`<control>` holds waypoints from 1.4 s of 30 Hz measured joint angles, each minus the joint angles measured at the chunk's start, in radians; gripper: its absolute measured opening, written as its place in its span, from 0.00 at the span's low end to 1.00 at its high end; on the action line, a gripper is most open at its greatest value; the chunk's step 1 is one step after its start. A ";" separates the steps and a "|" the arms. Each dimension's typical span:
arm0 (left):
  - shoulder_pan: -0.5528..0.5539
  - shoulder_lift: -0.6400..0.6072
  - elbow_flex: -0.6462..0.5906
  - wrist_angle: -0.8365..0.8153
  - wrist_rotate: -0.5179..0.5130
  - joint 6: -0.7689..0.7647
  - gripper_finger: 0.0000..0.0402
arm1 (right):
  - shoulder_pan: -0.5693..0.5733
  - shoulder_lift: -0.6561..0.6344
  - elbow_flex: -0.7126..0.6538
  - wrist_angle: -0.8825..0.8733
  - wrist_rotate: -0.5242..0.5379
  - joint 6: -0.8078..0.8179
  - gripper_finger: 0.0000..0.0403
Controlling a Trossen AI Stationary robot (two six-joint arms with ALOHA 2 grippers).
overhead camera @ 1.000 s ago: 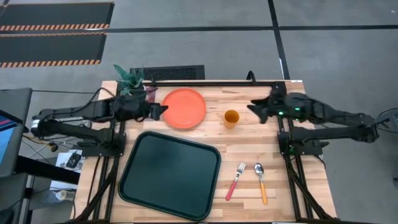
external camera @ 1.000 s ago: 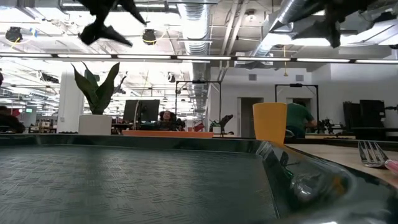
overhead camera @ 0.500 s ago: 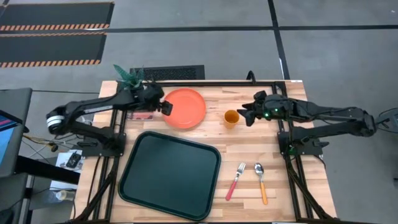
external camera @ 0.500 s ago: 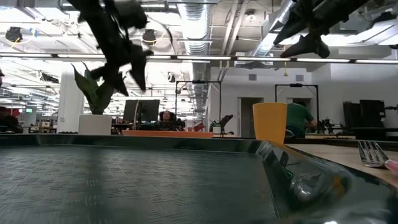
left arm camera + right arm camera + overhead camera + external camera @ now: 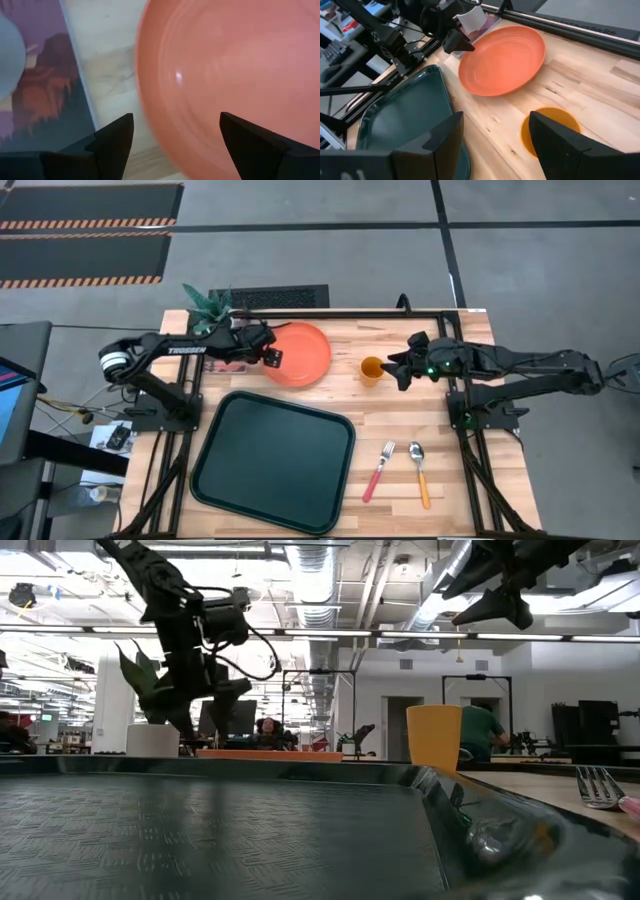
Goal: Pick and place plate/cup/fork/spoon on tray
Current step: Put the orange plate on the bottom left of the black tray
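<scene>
The orange-red plate lies flat on the wooden table at the far middle. My left gripper is open, pointing down just above the plate's left rim, one finger over the plate and one over the table. It touches nothing. The orange-yellow cup stands upright to the right of the plate. My right gripper is open beside the cup's right side, above it and clear of it. The dark green tray lies at the near left. The fork and the spoon lie right of the tray.
A white pot with a green plant stands at the far left corner on a purple printed card, close behind my left arm. A black frame rail runs along the table's far edge. Bare wood lies between the cup and the cutlery.
My left gripper has gone toward the table's right edge and down, tipping to point down over the plate's left rim. My right gripper has gone toward the table's left edge and somewhat down, up to the cup. The plate, cup, fork and spoon have stayed put.
</scene>
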 joint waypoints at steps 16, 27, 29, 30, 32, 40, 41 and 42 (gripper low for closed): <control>0.028 -0.003 -0.150 0.162 0.101 -0.089 0.44 | 0.003 0.000 0.000 -0.001 0.033 0.001 0.62; 0.027 -0.005 -0.187 0.273 0.166 -0.107 0.02 | 0.003 0.000 0.000 -0.002 0.033 0.002 0.62; 0.027 -0.009 -0.183 0.296 0.185 -0.112 0.01 | 0.003 0.000 0.000 -0.008 0.033 0.002 0.62; 0.026 -0.012 -0.176 0.306 0.191 -0.120 0.01 | 0.003 0.000 0.000 -0.012 0.033 0.002 0.62; 0.023 -0.025 -0.157 0.325 0.204 -0.127 0.00 | 0.003 0.000 0.000 -0.012 0.033 0.002 0.62; -0.034 -0.203 -0.057 0.264 0.324 -0.123 0.00 | 0.003 0.000 0.000 -0.020 0.033 0.002 0.62; -0.059 -0.244 -0.053 0.230 0.375 -0.126 0.00 | 0.003 0.000 0.000 -0.021 0.033 0.002 0.62; -0.086 -0.291 -0.053 0.181 0.418 -0.130 0.00 | 0.003 0.000 0.000 -0.028 0.033 0.002 0.62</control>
